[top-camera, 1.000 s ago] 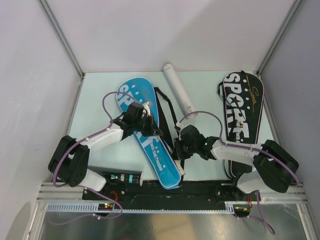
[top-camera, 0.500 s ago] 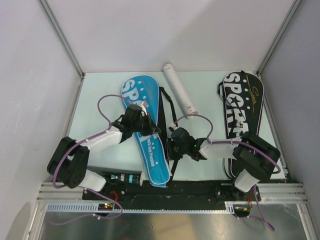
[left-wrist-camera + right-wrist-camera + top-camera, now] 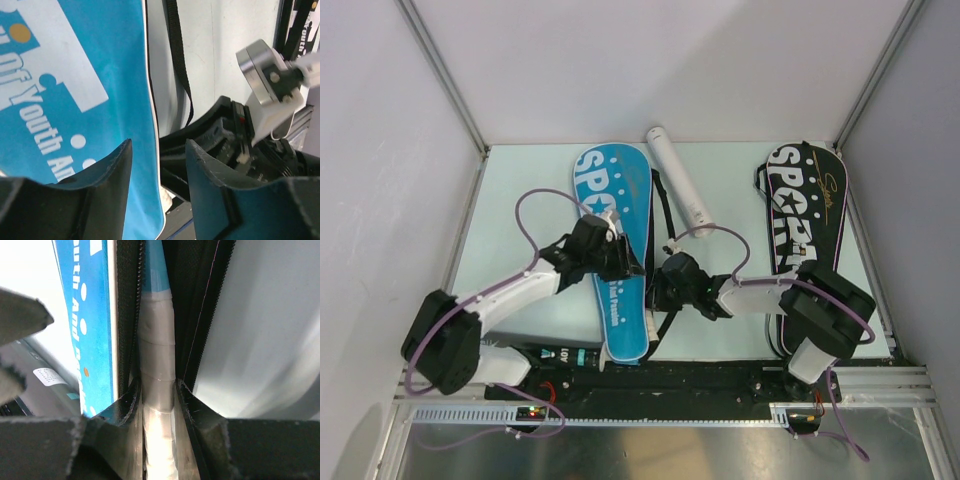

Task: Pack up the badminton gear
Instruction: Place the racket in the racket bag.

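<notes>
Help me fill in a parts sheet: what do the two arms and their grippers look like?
Both arms, left arm and right arm, have white links between bulky black joint housings, with a purple cable looping along each. The left gripper and right gripper have two dark, flat, tapered fingers.

Blue SPORT cover [image 3: 610,185] is laid lengthwise on the table [image 3: 515,200], head toward the far wall. Left gripper [image 3: 620,262] is seen over its middle, right gripper [image 3: 660,295] at its right edge. White tube [image 3: 680,180] and black SPORT cover [image 3: 807,225] are laid further right.
</notes>
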{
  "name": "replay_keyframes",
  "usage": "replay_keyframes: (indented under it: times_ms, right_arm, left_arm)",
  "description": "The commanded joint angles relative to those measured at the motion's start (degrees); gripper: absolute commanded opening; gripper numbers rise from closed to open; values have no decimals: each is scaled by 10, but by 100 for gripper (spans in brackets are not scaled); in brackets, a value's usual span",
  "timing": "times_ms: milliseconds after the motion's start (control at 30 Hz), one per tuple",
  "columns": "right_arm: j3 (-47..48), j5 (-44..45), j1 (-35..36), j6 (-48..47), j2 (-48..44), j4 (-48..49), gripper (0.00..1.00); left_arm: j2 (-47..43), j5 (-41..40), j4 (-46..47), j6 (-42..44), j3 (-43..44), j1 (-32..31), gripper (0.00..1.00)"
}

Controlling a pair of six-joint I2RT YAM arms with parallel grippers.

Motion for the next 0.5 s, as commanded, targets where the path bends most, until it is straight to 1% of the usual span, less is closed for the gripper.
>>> replay_keyframes:
  times_ms: [0,133,367,433,467]
  right_arm:
    - [25,22,1,39,17,84,11]
    - [25,10,0,46,20,102,20]
    - [9,-3,1,48,17,103,29]
    - [-3,-6,0,46,12,108,30]
    - [-9,-8,0,42,10,111,28]
  left_arm:
    - [-56,-70,-43,5,-25,-33,51]
    - [-56,-92,-44,-13,-40,-65,51]
    - [-15,-114,-45,-18,-20,-82,50]
    - [-5,-116,-44,-17,-13,-85,49]
    - [-2,-115,-44,-16,-11,-87,49]
